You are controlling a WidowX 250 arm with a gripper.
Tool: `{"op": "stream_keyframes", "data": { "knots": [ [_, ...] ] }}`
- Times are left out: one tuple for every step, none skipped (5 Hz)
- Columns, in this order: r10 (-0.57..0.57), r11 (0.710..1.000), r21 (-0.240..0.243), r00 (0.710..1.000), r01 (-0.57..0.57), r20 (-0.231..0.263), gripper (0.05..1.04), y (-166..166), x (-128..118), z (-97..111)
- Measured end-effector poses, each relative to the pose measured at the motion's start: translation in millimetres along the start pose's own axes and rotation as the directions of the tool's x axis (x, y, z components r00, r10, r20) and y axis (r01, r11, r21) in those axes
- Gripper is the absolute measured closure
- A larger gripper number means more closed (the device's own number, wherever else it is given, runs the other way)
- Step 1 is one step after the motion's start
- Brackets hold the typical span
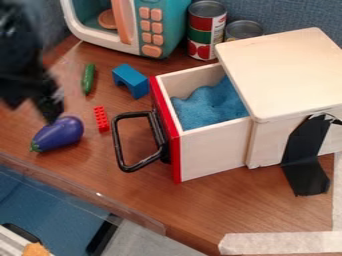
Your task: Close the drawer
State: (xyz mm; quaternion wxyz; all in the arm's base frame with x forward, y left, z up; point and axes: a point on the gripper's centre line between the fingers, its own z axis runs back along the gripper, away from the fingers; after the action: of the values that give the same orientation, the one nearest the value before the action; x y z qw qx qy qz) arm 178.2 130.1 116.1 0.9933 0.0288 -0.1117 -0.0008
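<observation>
Hovers over the left of the table, with the handle of the open drawer well away from the gripper (cannot tell whether spread or pressed together).

1 eggplant near 1 red brick.

Site type: lab-style robot test bench. Indicators: robot arm, toy microwave, toy eggplant, pale tape and black tape applied to the tabletop.
</observation>
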Motion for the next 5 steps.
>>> {"op": "stream_keyframes", "data": {
  "knots": [
    [-0.119,0.992,0.038,0.993,0.119,-0.009,0.083,10.3,-2.1,-16.5],
    [-0.227,0.972,0.062,0.974,0.228,-0.026,0.084,13.6,-7.5,-32.9],
    [-0.320,0.943,0.085,0.946,0.323,-0.042,0.084,10.2,-15.8,-46.2],
    [-0.380,0.920,0.076,0.923,0.385,-0.066,0.083,-0.8,-18.7,-53.2],
    [-0.406,0.909,0.068,0.910,0.412,-0.082,0.083,-10.4,-19.1,-57.1]
  ]
}}
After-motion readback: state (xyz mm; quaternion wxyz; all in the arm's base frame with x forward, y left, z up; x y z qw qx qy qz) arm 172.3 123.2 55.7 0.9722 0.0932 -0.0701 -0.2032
